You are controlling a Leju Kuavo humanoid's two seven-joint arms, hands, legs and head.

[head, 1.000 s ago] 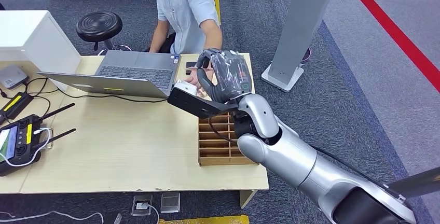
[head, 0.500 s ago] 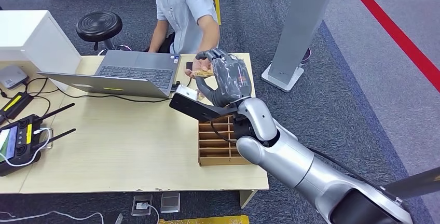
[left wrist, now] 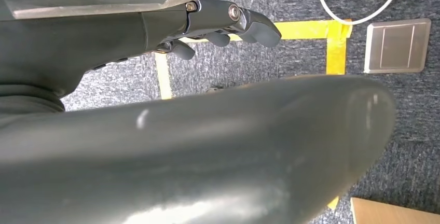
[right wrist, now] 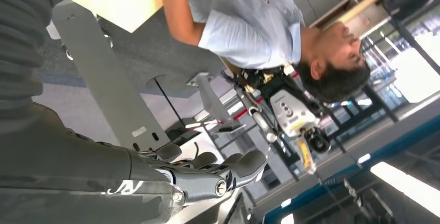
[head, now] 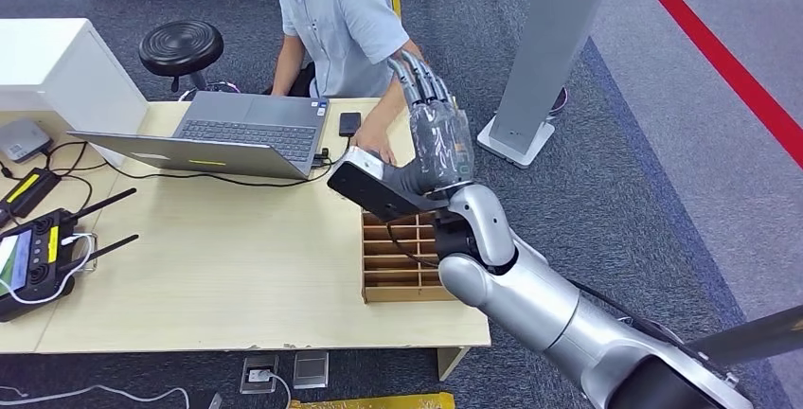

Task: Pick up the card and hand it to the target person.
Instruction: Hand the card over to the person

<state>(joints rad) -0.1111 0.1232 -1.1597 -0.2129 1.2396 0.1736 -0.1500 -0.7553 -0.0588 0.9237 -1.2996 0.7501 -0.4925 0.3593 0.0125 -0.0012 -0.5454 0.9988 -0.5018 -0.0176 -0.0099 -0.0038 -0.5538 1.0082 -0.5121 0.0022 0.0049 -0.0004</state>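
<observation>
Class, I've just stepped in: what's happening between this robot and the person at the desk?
The robot's right hand is raised over the far end of the table, fingers stretched out and holding nothing. A seated person in a light blue shirt rests a hand on the tabletop beside the laptop. The wooden slotted tray sits below the robot's arm. No card can be made out.

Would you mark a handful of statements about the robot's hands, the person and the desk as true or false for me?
1. The right hand holds a card. False: its fingers are stretched out straight with nothing in them.
2. The person's hand rests on the desk beside the laptop. True.
3. The wooden slotted organiser sits at the desk's left end. False: it is at the right end, by the robot's right arm.
4. A black stool stands behind the desk. True.
5. The left hand hangs over carpet with yellow tape lines. True.
</observation>
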